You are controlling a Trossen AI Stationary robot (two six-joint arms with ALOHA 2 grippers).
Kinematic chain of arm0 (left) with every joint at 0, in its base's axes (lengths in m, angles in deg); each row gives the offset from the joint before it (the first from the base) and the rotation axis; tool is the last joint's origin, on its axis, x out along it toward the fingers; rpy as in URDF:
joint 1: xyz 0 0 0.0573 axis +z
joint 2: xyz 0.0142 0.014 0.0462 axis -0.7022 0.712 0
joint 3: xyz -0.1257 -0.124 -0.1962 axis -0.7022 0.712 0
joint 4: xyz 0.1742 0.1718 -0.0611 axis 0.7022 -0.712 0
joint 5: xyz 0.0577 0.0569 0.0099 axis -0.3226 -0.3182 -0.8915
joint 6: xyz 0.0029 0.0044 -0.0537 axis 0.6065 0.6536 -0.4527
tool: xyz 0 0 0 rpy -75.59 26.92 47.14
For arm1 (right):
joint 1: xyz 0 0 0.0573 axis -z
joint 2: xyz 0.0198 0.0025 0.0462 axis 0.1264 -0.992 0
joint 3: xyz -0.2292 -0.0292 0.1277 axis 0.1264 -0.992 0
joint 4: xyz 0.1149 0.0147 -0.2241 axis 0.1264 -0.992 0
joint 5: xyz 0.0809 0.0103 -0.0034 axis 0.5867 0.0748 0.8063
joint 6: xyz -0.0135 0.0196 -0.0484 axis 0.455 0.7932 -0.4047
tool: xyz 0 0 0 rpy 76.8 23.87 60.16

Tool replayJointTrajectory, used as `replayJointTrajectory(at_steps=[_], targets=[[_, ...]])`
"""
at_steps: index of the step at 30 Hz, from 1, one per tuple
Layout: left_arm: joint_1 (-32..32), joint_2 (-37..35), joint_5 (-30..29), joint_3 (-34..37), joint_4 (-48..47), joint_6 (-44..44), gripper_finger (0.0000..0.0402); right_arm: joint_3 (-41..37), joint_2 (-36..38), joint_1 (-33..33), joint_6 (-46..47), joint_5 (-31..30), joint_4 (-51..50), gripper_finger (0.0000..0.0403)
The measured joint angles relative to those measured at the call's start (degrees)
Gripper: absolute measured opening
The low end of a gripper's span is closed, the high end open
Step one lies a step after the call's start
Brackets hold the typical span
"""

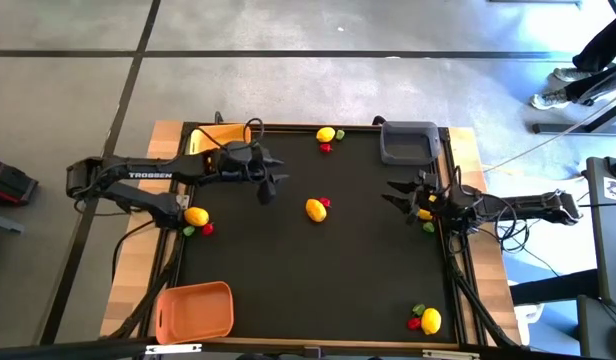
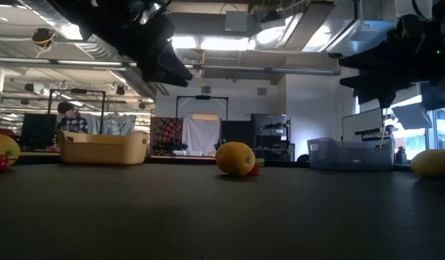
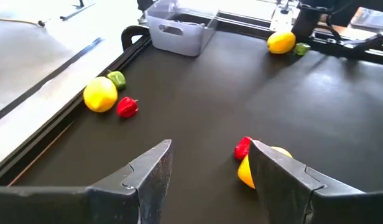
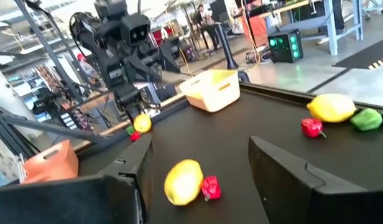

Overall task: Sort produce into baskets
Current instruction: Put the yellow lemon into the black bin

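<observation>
Three baskets stand on the black mat: a yellow one (image 1: 220,135) at the far left, a dark grey one (image 1: 408,142) at the far right and an orange one (image 1: 195,310) at the near left. Produce lies in small groups. A lemon with a red piece (image 1: 316,209) rests on the mat at the centre. My left gripper (image 1: 268,187) hangs open just left of it, above the mat. In its wrist view the lemon (image 3: 246,173) sits partly behind one finger. My right gripper (image 1: 396,195) stands open at the right edge and faces that lemon (image 4: 182,180).
Other groups lie on the mat: lemon, red and green at the far middle (image 1: 326,135), at the left edge (image 1: 196,217) and at the near right corner (image 1: 428,320). A lemon (image 1: 425,215) lies under my right arm. A person sits in the room beyond (image 2: 67,115).
</observation>
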Motion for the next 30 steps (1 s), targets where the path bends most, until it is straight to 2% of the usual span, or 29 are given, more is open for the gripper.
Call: replayJointTrajectory(at_steps=[5,10,30], targets=[[-0.9,0.0,0.0,0.0,0.0,0.5,0.0208,0.1,-7.8,0.0,-0.1,0.3,6.1,0.0202],[-1.0,0.0,0.0,0.0,0.0,0.5,0.0208,2.9,-15.9,0.0,-1.8,0.5,7.4,0.0202],[-1.0,0.0,-0.1,0.0,-0.7,0.9,0.0208,23.9,-50.1,0.0,-9.3,0.5,7.1,0.0202]])
